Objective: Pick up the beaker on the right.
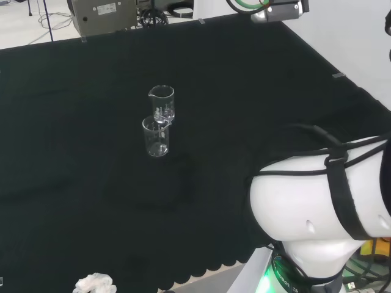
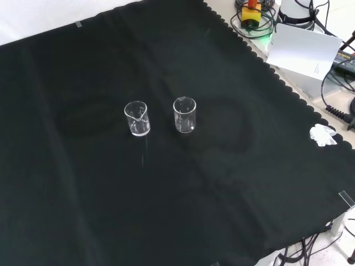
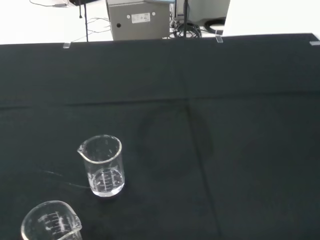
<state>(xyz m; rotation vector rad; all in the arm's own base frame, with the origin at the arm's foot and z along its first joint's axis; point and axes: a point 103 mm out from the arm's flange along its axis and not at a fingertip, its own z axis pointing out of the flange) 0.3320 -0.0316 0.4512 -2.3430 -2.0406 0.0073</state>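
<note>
— Which one am I after?

— I take it to be the small clear glass beaker with printed marks point(image 2: 184, 114), the right one of the pair in the front view. It stands upright near the middle of the black cloth point(image 2: 83, 210). In the head view it is the nearer of the two point(image 1: 156, 136), and it looks empty. In the wrist view I believe it is the one cut off by the frame edge point(image 3: 50, 222).

— And the hand?

— I cannot tell from these pictures how the hand is set, so I'd check that before going down. My plan is to come at the beaker from its free side and curl round the wall below the rim. I'd lift straight up, since glass on cloth may tip if nudged sideways.

— What's in the way?

— Mainly the second clear glass beaker with a pouring spout point(image 2: 136, 118). The two stand near each other but apart in the front view, and overlap in the head view point(image 1: 162, 102). I'd keep the hand out of that gap. A crumpled white wad point(image 2: 323, 134) lies by the cloth's scalloped edge, well apart. A grey metal box point(image 1: 101, 15) sits beyond the far edge. Neither should matter.
</note>
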